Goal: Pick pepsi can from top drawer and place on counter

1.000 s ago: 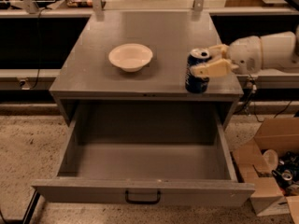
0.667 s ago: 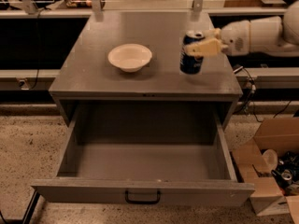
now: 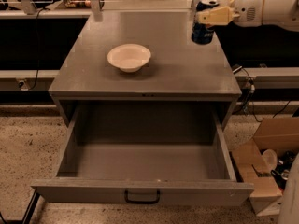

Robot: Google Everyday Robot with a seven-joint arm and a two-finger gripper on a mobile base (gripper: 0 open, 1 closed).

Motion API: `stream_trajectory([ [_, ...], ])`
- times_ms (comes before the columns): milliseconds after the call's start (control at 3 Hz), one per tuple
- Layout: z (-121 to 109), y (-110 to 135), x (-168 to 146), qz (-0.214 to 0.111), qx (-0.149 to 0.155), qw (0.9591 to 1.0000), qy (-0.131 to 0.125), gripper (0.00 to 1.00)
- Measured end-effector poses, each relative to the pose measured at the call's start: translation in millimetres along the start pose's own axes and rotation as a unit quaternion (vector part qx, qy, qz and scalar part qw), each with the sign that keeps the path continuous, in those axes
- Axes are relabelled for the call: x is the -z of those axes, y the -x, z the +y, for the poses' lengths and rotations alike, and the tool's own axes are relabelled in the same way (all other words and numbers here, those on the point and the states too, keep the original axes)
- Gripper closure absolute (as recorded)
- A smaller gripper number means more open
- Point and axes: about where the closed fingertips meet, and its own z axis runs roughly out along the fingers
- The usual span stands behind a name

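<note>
Counter (image 3: 182,73): flat grey top. One white bowl (image 3: 129,57) stands upright on it, well to the left of the hand (image 3: 204,16) and nearer the front edge. The hand sits over the far right corner, clamped on the can (image 3: 202,31). Contact between can base and counter is absent.

Speckled floor (image 3: 23,143). Dark recess w/ grey rail (image 3: 25,73) behind, L & R. 2 metal posts (image 3: 96,1) at back. Cardboard box (image 3: 273,136) btm R, cables (image 3: 246,85) nearby. Gripper (image 3: 202,17) top R.
</note>
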Motion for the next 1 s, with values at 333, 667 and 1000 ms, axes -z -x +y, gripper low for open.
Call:
stream_trajectory([
  [333,0.1,-0.3,-1.1,0.000,-0.001,1.0000,0.000,1.00],
  [667,-4.2,-3.3,-19.6,0.010,-0.010,0.9999,-0.005,1.00],
  [1000,-17.9,-20.7,-63.2,0.022,-0.021,0.9992,-0.027,1.00],
])
